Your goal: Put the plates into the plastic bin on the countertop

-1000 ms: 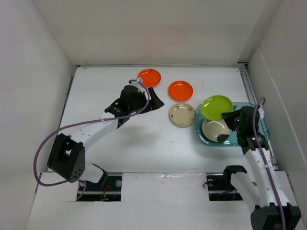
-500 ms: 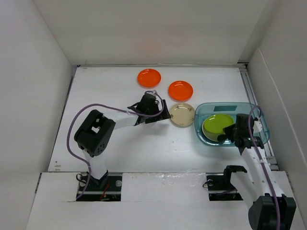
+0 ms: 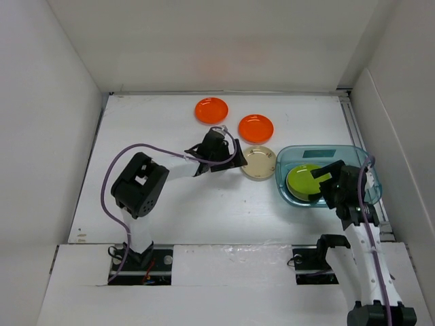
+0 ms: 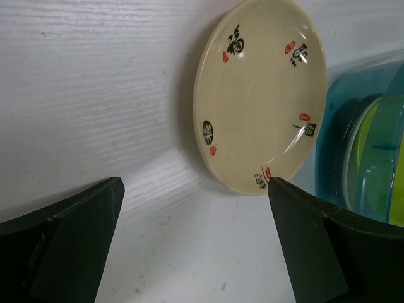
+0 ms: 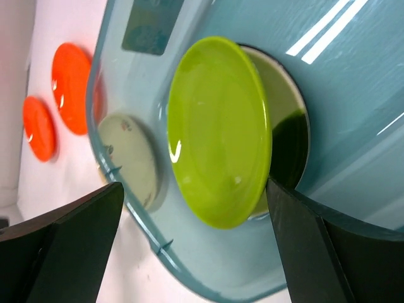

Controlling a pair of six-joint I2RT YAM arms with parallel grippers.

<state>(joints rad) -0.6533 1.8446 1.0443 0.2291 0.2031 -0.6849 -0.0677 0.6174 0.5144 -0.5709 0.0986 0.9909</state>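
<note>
1. Lime green plate (image 5: 218,129) lies inside the plastic bin (image 3: 353,153), on top of a cream plate (image 5: 285,101) whose rim shows beyond it. A label (image 5: 151,22) on the bin is too blurred to read.
2. The bin stands at the right of the white bench (image 3: 190,204). A marked cream plate (image 4: 262,95) lies flat just beside its left wall.
3. That plate bears black Chinese characters and small red seal marks around its rim. The largest character looks like 福.
4. Two orange plates (image 3: 211,110) (image 3: 255,128) lie farther back, apart from each other.
5. The left fingers (image 4: 69,233) are spread wide and empty, near the marked plate.
6. The right fingers (image 5: 63,246) are spread wide and empty, over the bin.
</note>
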